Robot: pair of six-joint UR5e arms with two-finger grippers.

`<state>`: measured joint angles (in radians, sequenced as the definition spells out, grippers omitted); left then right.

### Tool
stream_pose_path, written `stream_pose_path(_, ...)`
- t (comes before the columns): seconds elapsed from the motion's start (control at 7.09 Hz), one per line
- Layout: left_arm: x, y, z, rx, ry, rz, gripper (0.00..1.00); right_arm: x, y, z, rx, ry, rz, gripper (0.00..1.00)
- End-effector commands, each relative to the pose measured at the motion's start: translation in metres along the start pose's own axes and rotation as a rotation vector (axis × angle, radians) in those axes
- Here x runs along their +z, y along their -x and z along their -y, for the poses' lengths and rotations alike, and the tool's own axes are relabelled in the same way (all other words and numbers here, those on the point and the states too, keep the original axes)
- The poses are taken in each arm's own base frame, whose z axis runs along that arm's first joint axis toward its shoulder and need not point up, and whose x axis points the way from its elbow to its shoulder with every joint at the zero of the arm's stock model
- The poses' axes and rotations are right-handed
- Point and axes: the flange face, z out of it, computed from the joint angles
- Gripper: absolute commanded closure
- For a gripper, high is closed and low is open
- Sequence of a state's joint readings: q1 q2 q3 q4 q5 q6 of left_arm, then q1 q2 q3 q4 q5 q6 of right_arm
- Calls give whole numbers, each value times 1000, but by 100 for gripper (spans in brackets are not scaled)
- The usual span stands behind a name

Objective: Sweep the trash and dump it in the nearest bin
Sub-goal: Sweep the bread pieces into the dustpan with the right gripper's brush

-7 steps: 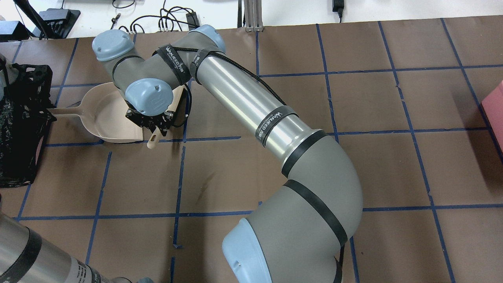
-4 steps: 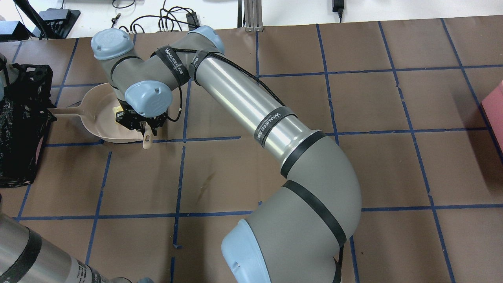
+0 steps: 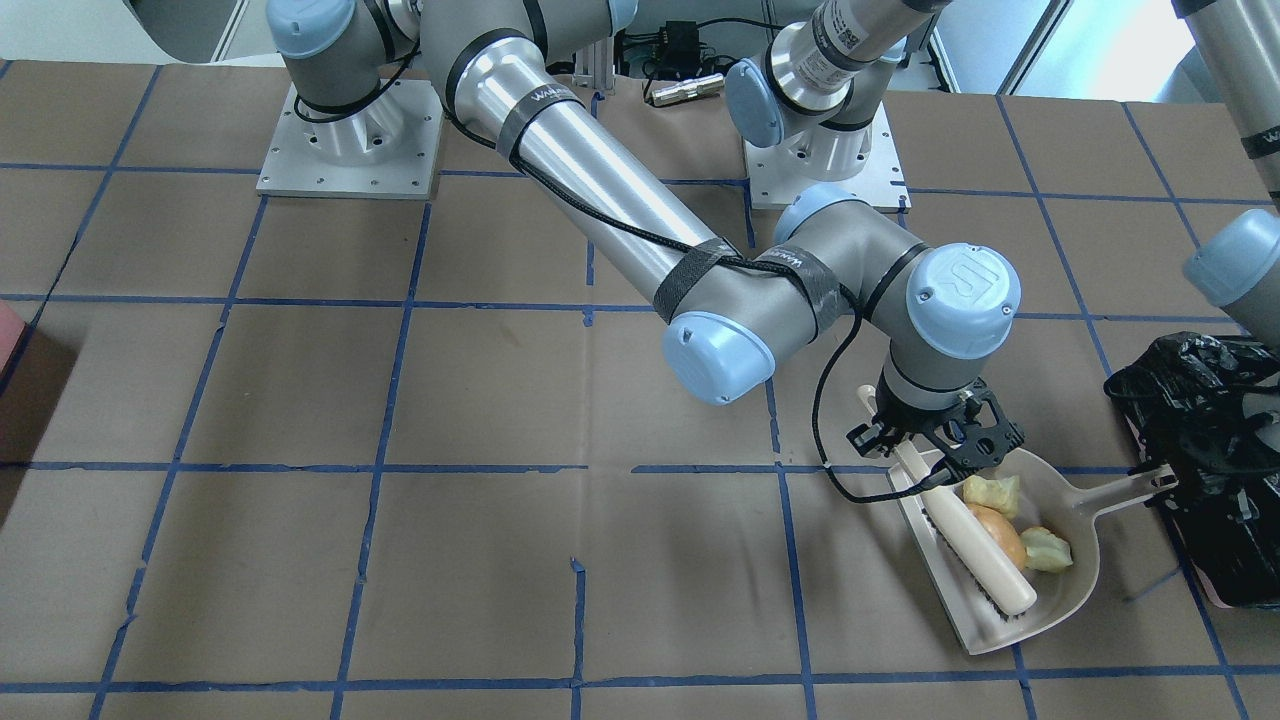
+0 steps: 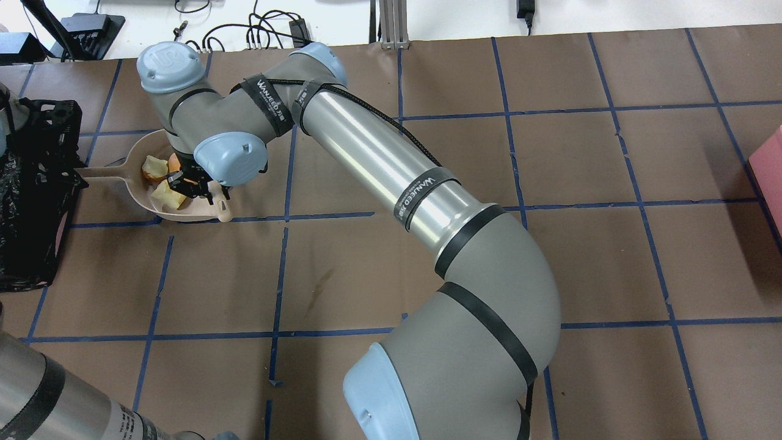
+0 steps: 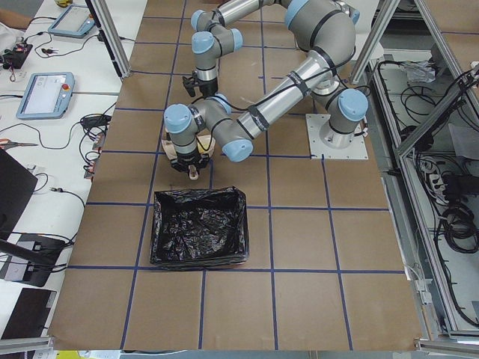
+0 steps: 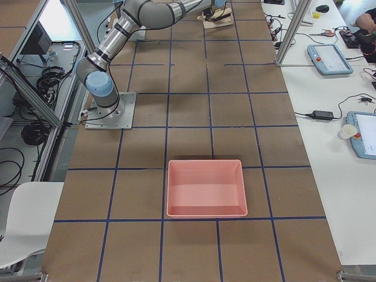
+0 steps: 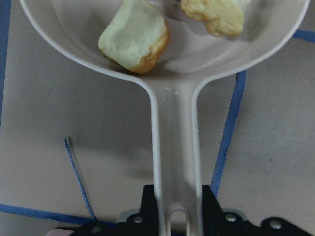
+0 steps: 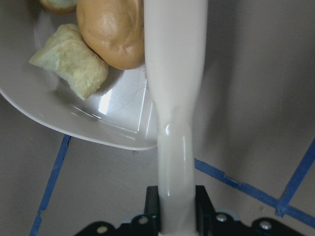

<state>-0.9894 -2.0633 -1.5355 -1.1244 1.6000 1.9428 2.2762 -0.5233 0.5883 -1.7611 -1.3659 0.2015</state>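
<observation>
The three trash pieces lie in a beige dustpan (image 3: pixel 1070 585): a brownish-orange lump (image 3: pixel 998 532) and two pale chunks (image 3: pixel 990 492) (image 3: pixel 1047 549). My right gripper (image 3: pixel 940 458) is shut on a beige brush's handle (image 8: pixel 173 98), and the brush (image 3: pixel 968 545) lies across the pan's mouth against the lump (image 8: pixel 113 34). My left gripper (image 7: pixel 174 216) is shut on the dustpan's handle (image 7: pixel 174 157), right beside the black-bagged bin (image 3: pixel 1200 420). In the overhead view the pan (image 4: pixel 131 186) sits at the far left with the bin (image 4: pixel 24 244) further left.
A pink tray without a bag (image 6: pixel 205 188) stands far off on the robot's right side, at the overhead view's right edge (image 4: pixel 771 177). The right arm's long link (image 4: pixel 391 165) crosses the table's middle. The arm bases (image 3: pixel 350 140) are bolted at the back.
My right gripper has moved left with the brush, further into the dustpan. The trash pieces, hidden under the wrist before, now show in the pan near its handle side.
</observation>
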Motion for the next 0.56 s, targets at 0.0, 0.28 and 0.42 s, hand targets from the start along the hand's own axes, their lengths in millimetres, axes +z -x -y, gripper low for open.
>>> stream_pose_path(0.0, 0, -1, 0, -1, -2, -1, 99, -4, 2, -1, -62, -12, 1, 96)
stream_pose_path(0.28, 2, -5, 4, -5, -20, -4, 99, 0, -11, 2, -15, -7, -23, 95)
stream_pose_path(0.42, 0, -7, 5, -20, -38, 0, 99, -2, -14, -1, -10, -2, -47, 95)
